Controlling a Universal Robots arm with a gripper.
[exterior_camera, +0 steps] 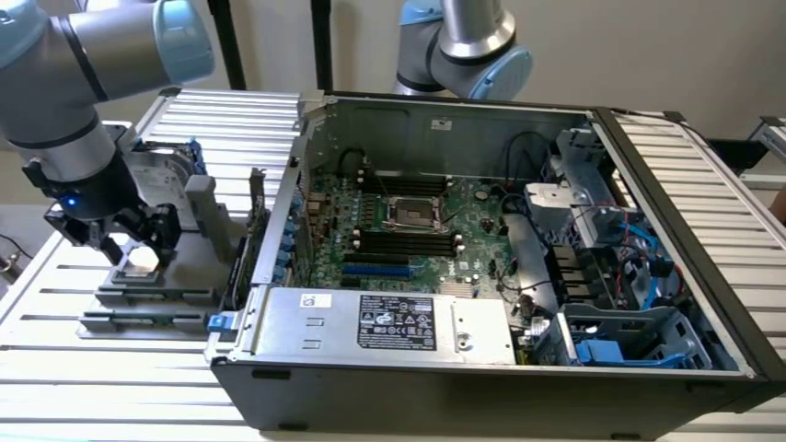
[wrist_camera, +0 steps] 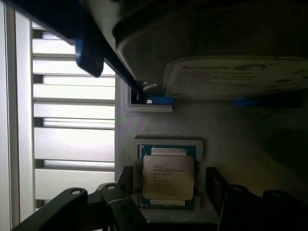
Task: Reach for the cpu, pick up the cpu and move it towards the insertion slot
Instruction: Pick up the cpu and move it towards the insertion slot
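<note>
Robot claw (exterior_camera: 135, 249), open, lowered over the cpu (wrist_camera: 168, 177), one dark finger (wrist_camera: 126, 179) on each side and neither seeming to touch it. The step in hand looks like the grasp itself. To do it well, the fingers should stay centred on two opposite edges, come down level, and close evenly on the chip's sides (a skewed pinch could jam it against its seat).

The cpu is a small flat square with a silver-grey metal top carrying lines of tiny dark print. A thin greenish edge shows around it. It lies flat in a pale-framed recess of a grey holder (wrist_camera: 240, 144) on the slatted white bench (exterior_camera: 74, 368). Just beyond it on the same holder is a hard drive (wrist_camera: 231, 77) with a white label and blue frame.

Farther off, toward the exterior view's right, stands an open computer case (exterior_camera: 491, 387). The insertion slot (exterior_camera: 411, 214), a silver-framed square with a dark centre, sits on the board inside, well apart from the cpu.
</note>
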